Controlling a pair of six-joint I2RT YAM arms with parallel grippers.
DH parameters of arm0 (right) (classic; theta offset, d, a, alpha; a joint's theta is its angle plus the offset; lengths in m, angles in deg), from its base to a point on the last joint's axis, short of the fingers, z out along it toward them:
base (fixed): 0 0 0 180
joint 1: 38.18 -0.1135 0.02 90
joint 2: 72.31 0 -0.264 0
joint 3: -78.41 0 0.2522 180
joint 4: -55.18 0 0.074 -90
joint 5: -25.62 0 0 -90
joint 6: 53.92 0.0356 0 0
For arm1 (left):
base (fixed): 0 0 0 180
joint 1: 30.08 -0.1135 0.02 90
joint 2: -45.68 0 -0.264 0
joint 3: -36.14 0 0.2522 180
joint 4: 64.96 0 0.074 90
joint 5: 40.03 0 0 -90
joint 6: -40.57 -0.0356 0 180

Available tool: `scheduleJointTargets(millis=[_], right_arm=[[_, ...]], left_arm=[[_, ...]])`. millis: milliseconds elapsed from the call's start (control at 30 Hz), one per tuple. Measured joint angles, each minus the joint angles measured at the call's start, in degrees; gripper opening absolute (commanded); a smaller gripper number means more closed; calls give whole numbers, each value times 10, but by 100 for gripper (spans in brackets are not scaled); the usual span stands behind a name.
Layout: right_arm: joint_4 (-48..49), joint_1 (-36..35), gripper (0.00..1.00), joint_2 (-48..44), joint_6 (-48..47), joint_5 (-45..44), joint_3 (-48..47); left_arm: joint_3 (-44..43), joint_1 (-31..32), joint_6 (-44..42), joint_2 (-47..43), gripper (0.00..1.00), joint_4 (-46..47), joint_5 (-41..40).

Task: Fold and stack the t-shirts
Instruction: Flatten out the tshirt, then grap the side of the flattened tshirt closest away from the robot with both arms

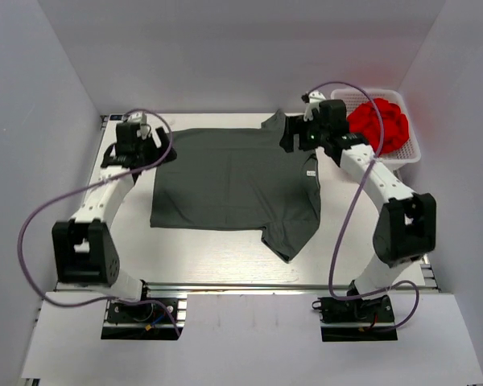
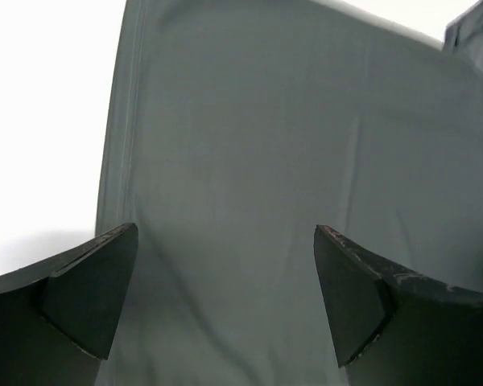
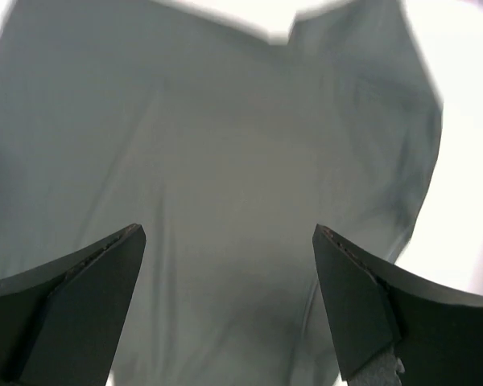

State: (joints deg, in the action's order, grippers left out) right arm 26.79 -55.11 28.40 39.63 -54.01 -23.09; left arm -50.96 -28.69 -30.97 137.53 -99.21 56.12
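The left arm reaches from its near-left base toward the far left of the table [image 1: 225, 261], elbow bent low; its left end effector [image 2: 225, 233] hangs over the far hem corner of the t-shirt [image 1: 225, 181], fingers [image 2: 88, 289] spread wide and released, with only grey cloth showing between them. The right arm rises from the near-right base and leans inward; its right end effector [image 3: 225, 233] hangs over the far shoulder by the upper sleeve, likewise released, grasping nothing. The t-shirt lies spread flat across the middle of the table, hem to the left, neck to the right, one sleeve pointing far and the other near; neither end effector touches the cloth. A white basket [image 1: 412, 154] stands at the far right, just beside the right arm, holding bundled red cloth [image 1: 386, 121]; purple cables [image 1: 350, 209] loop along both arms.
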Motion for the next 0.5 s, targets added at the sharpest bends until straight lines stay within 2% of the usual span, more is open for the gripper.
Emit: scheduleJointTargets(millis=[100, 267, 400, 500], right_arm=[[14, -6, 90, -74, 21, -10, 115], [17, -18, 90, -141, 61, -28, 252], [17, -26, 90, -188, 92, -30, 316], [28, -30, 90, -221, 112, -29, 342]], left_arm=[[132, 2, 36, -100, 100, 0, -24], [265, 2, 86, -146, 100, -44, -75], [366, -2, 119, -205, 100, -64, -84], [401, -2, 133, -238, 97, -60, -83]])
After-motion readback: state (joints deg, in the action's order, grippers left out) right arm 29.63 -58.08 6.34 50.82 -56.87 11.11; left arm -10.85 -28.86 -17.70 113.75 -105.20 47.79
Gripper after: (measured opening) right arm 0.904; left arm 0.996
